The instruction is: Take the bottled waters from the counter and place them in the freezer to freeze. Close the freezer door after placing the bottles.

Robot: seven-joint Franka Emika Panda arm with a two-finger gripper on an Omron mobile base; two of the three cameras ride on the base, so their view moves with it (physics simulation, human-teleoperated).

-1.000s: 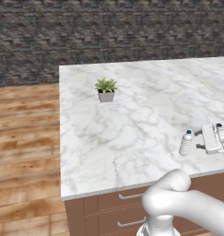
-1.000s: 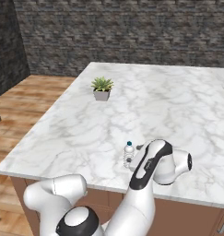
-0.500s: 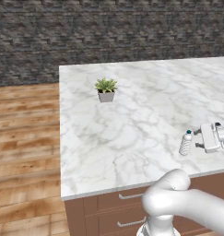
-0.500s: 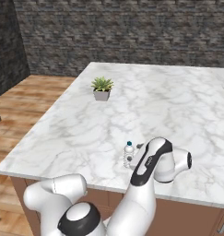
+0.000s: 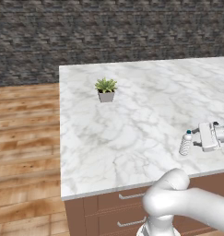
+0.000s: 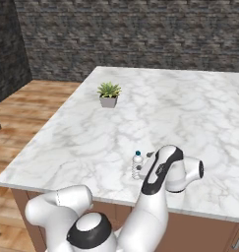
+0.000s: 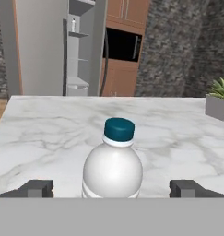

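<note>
End effector (image 7: 111,188) at the bottle (image 7: 113,165)
Fingers spread wide either side of it; plant (image 7: 219,97) at 2 o'clock on the surface (image 5: 132,129).

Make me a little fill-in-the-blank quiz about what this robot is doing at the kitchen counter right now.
1. The water bottle standing between the fingertips of the gripper has a dark teal ____.
2. The gripper's jaws are ____, one on each side of the bottle, not yet squeezing it.
3. The potted plant stands on the white ____ counter.
4. Beyond the counter, the grey freezer stands with its door ____.

Missing words: cap; open; marble; open
</note>
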